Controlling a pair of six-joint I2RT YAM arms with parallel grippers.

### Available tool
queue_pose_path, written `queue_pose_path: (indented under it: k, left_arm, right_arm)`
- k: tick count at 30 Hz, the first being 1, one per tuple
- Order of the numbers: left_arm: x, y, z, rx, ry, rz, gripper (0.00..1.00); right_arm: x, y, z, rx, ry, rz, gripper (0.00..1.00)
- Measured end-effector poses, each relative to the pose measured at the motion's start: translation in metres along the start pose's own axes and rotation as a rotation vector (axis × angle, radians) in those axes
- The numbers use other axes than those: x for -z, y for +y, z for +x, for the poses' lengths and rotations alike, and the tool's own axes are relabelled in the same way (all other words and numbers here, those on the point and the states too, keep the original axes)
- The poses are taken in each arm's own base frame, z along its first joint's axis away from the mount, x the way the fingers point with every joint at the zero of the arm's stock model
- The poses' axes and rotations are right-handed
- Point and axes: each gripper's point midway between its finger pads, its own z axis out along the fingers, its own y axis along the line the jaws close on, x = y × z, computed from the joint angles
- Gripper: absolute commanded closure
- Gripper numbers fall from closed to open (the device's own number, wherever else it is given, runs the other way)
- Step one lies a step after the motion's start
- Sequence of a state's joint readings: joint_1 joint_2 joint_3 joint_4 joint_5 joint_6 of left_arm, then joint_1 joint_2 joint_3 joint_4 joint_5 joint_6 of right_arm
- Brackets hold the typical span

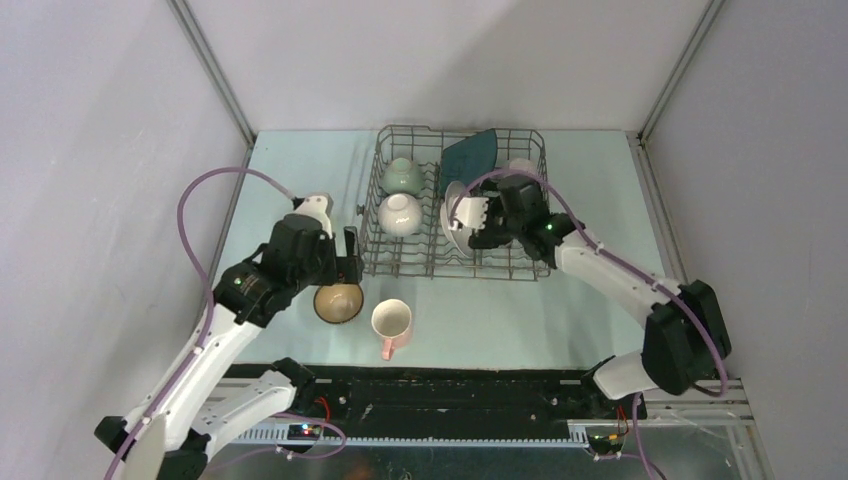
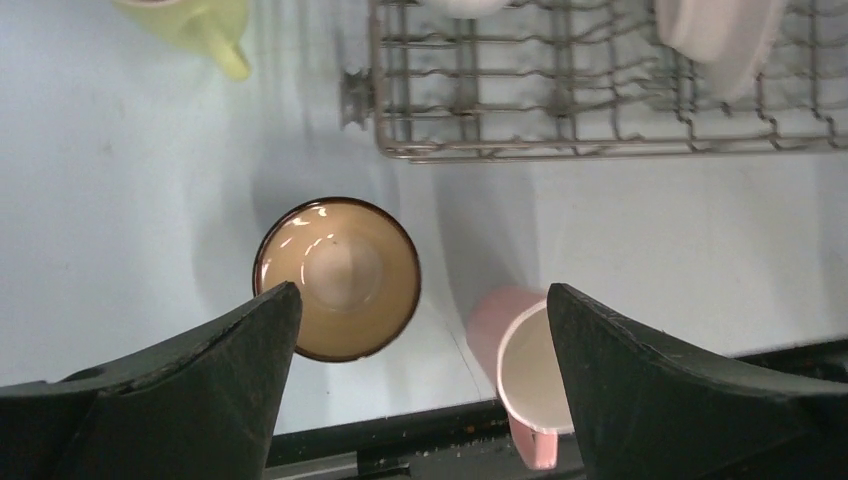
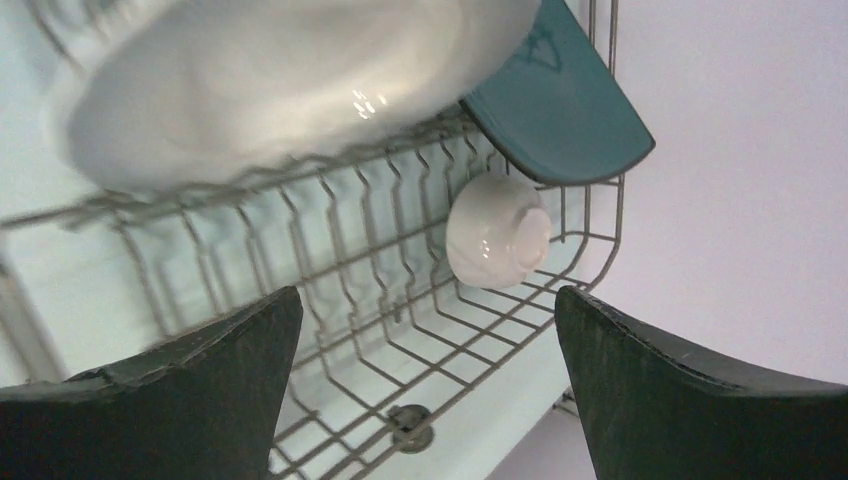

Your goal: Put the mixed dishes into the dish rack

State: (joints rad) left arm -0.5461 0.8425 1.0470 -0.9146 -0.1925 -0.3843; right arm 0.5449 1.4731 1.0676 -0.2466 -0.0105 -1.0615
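The grey wire dish rack [image 1: 525, 262] holds a pale green bowl [image 1: 402, 176], a white bowl [image 1: 400, 214], a white round plate [image 1: 455, 225], the dark teal plate [image 1: 472, 155] and a second white bowl [image 3: 497, 232]. The brown bowl [image 1: 338, 303] and pink mug [image 1: 391, 325] stand on the table in front of the rack. My left gripper [image 1: 348, 262] is open and empty above the brown bowl [image 2: 338, 278], with the pink mug [image 2: 520, 370] by its right finger. The pale yellow-green mug [image 2: 195, 20] is left of the rack. My right gripper [image 1: 478, 225] is open and empty over the rack's right half, by the white plate [image 3: 270, 90].
The table's near edge with a black rail [image 1: 470, 385] runs just in front of the pink mug. Grey enclosure walls and metal posts [image 1: 215, 70] close in the table on the left, back and right. The rack's corner wheel [image 2: 352, 95] faces the left gripper.
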Motion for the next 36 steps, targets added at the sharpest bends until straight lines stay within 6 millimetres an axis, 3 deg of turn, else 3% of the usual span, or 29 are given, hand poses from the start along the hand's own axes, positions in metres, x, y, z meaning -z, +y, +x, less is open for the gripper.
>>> queue_pose_path:
  k: [4, 7, 13, 18, 22, 26, 36]
  left_arm:
    - [-0.025, 0.027, 0.019, 0.125, 0.03, -0.108, 0.0]
    - [-0.042, 0.049, 0.034, 0.255, 0.047, -0.177, 0.02]
    - [-0.058, 0.081, 0.053, 0.479, 0.04, -0.284, 0.14]
    - [-0.066, 0.085, 0.068, 0.569, 0.036, -0.31, 0.17]
    - [-0.076, 0.088, 0.093, 0.612, 0.09, -0.338, 0.23]
    - [-0.083, 0.09, 0.106, 0.649, 0.119, -0.359, 0.25]
    - [-0.086, 0.094, 0.102, 0.681, 0.082, -0.38, 0.24]
  right_arm:
    - [0.021, 0.024, -0.034, -0.08, -0.038, 0.016, 0.01]
    - [0.038, 0.041, -0.049, -0.2, -0.057, 0.029, 0.0]
    - [0.08, 0.025, -0.061, -0.589, -0.069, 0.229, 0.01]
    - [0.126, 0.01, -0.065, -0.891, -0.166, 0.34, 0.01]
    - [0.153, 0.006, -0.052, -1.023, -0.234, 0.398, 0.01]
    - [0.162, 0.011, -0.042, -1.088, -0.261, 0.415, 0.0]
    - [0.158, 0.028, -0.04, -1.153, -0.285, 0.362, 0.01]
